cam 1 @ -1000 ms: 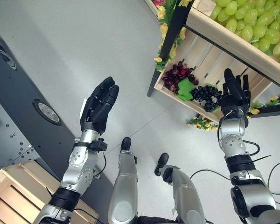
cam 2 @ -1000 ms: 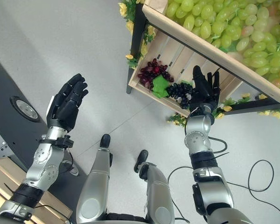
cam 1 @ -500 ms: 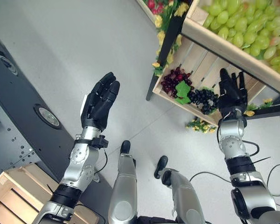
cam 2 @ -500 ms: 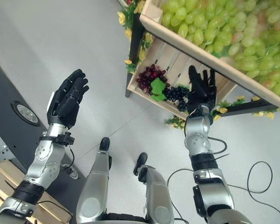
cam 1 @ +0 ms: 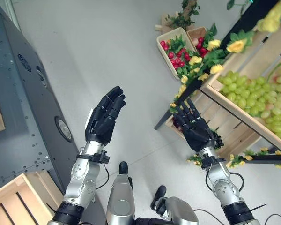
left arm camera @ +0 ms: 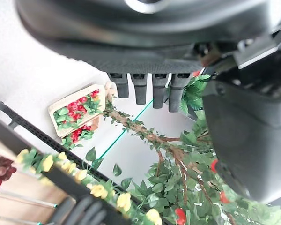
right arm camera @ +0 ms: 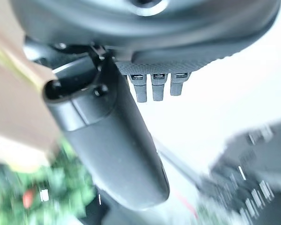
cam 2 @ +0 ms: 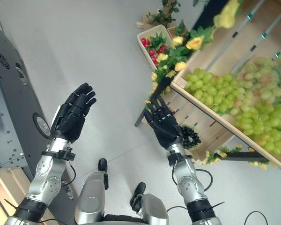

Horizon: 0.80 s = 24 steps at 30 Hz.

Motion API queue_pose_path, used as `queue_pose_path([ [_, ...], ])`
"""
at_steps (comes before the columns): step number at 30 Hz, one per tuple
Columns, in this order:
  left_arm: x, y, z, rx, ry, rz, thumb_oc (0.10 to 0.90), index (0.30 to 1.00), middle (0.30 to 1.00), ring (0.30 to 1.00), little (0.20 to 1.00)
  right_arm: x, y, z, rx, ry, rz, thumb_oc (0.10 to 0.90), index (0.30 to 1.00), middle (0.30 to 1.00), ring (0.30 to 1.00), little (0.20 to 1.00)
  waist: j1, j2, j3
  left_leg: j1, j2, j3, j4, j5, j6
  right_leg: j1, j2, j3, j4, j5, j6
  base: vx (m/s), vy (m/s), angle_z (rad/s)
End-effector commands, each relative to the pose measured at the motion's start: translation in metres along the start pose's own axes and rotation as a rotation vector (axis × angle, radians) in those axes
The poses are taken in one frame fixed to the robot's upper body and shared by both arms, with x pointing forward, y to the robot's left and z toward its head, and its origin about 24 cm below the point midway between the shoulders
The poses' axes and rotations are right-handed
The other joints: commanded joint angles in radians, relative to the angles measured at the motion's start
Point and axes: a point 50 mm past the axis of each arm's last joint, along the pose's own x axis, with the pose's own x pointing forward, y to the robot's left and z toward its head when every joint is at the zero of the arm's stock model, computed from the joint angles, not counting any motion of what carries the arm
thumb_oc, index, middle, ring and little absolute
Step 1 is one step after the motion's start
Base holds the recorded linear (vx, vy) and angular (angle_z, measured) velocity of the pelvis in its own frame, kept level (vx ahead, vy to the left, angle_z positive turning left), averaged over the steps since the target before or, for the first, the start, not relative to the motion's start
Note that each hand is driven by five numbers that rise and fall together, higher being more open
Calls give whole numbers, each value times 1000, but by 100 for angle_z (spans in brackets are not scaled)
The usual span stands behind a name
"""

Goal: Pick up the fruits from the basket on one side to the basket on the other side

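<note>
1. Stand [cam 1: 227, 104]: timber and black frame, at the robot's right. Its upper tray carries the green grapes [cam 1: 253, 89]. The whole view has shifted since the preceding pictures, so the camera has moved; do not read that shift as movement of the stand.

2. Lower crate [cam 1: 236, 137]: sits under the upper tray, near the floor. This is judged to be the source basket.

3. Empty crate [cam 1: 16, 206]: on the dark grey table at the robot's left, well apart from the stand. This is judged to be the target basket.

4. Right robot hand [cam 1: 194, 131]: half a second ago it reached into the lower crate, beside the dark grapes. It has now drawn back and is raised in front of the crate's left part. Fingers are straight and spread wide; it holds nothing.

5. Left robot hand [cam 1: 104, 119]: raised over the floor, between the stand and the empty crate. Fingers are straight and it holds nothing; its pose matches the preceding pictures.

6. Dark grapes [cam 2: 189, 136]: at the front edge of the lower crate, just beside the right wrist and behind the hand. No contact is visible.

Consequence: no fruit has left the lower crate. The pick is judged not yet done; the right robot hand must return to the dark grapes and close on them before any carry to the empty crate
</note>
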Motion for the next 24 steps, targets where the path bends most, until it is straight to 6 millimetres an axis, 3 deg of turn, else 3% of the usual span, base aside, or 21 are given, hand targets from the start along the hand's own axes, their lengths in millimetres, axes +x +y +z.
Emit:
queue_pose_path([
  [1,-10,-21,14,15,-82,-132,800,900,900,900,900,-3,18,20,-85,-52,203,800,900,900,900,900,-15,10,-198,8,-51,-31,-105,16,-19,-84,14,9,5,98,19,1,325,11],
  [5,-16,-16,-10,-37,-8,-57,800,900,900,900,900,-14,6,-2,-71,18,137,800,900,900,900,900,-31,43,-232,46,-100,-87,-146,3,10,-148,-42,47,158,150,29,55,328,25],
  [7,-24,-20,-30,-111,75,-42,800,900,900,900,900,-27,6,-26,-39,23,70,800,900,900,900,900,-52,87,-245,83,-123,-125,-188,1,33,-231,-73,87,367,189,15,82,292,33],
  [9,-26,-21,-35,-123,103,-37,800,900,900,900,900,-31,8,-29,-46,29,85,800,900,900,900,900,-62,94,-248,90,-128,-137,-200,5,37,-246,-60,109,377,187,11,54,59,69],
  [10,-29,-23,-41,-139,133,-43,800,900,900,900,900,-36,12,-33,-63,40,96,800,900,900,900,900,-77,97,-256,86,-137,-164,-204,13,35,-250,-24,140,335,176,5,67,-42,66],
  [12,-33,-26,-46,-164,157,-49,800,900,900,900,900,-41,13,-37,-67,57,102,800,900,900,900,900,-86,94,-265,88,-148,-187,-202,13,34,-243,-13,153,264,166,-5,74,-96,53],
  [14,-37,-30,-58,-191,210,-38,800,900,900,900,900,-47,4,-38,-106,86,74,800,900,900,900,900,-107,90,-275,97,-156,-226,-207,13,21,-220,-8,215,25,187,-11,150,-228,83],
  [15,-36,-30,-59,-198,216,-38,800,900,900,900,900,-46,3,-38,-98,83,68,800,900,900,900,900,-110,89,-277,100,-157,-232,-212,12,20,-220,-10,228,-7,199,-8,141,-246,68],
  [18,-34,-31,-63,-196,239,-51,800,900,900,900,900,-41,2,-35,-116,88,86,800,900,900,900,900,-127,80,-284,117,-160,-249,-239,0,16,-252,-30,306,-133,305,17,102,-295,46],
  [20,-32,-29,-65,-196,263,-68,800,900,900,900,900,-41,1,-35,-125,131,100,800,900,900,900,900,-149,77,-291,123,-140,-284,-247,-9,13,-295,-16,390,-177,334,30,180,-566,50],
  [21,-31,-28,-65,-198,264,-66,800,900,900,900,900,-40,1,-36,-135,148,104,800,900,900,900,900,-150,74,-294,127,-134,-292,-250,-8,12,-295,-11,396,-174,334,31,155,-469,80],
  [24,-34,-24,-59,-198,258,-74,800,900,900,900,900,-45,-1,-36,-157,193,106,800,900,900,900,900,-150,62,-301,120,-101,-326,-226,-3,-2,-293,33,382,-73,243,15,119,-388,55],
])
